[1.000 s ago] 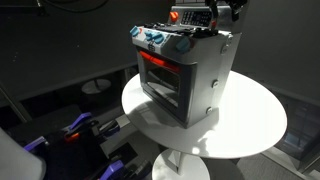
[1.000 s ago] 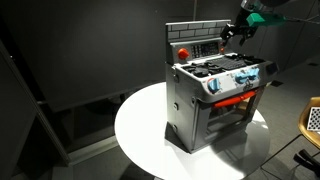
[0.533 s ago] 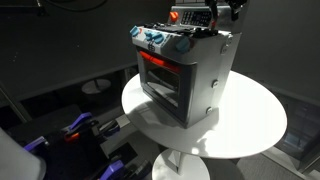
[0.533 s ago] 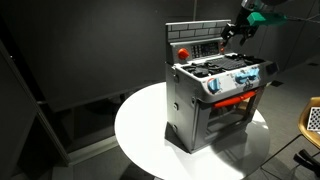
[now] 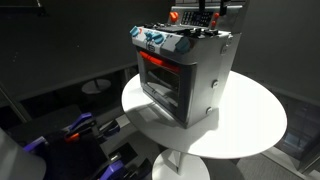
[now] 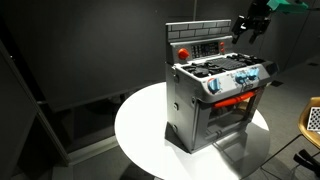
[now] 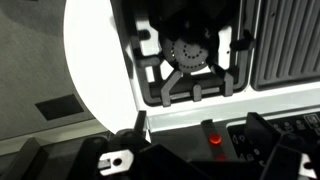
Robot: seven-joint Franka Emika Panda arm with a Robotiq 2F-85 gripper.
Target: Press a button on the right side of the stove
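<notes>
The stove point(image 5: 185, 75) is a small silver-grey toy oven with blue-and-red knobs and a dark window under a red handle. It stands on a round white table point(image 5: 250, 120) and shows in both exterior views point(image 6: 210, 100). My gripper point(image 5: 215, 10) hangs just above the right end of the dark back control panel point(image 6: 205, 47), clear of it point(image 6: 246, 24). In the wrist view the fingers point(image 7: 197, 128) stand apart and empty over the panel. A small red-lit button point(image 7: 211, 138) sits between them, behind the black burner grate point(image 7: 190, 55).
The table edge point(image 6: 140, 130) drops off all round the stove. A large red button point(image 6: 183, 52) sits at the panel's other end. Dark and purple equipment point(image 5: 80, 130) lies on the floor beside a smaller white table point(image 5: 97, 87).
My gripper has lifted up and away from the back panel's right end; before, its fingertips were down at the panel. The stove has not moved.
</notes>
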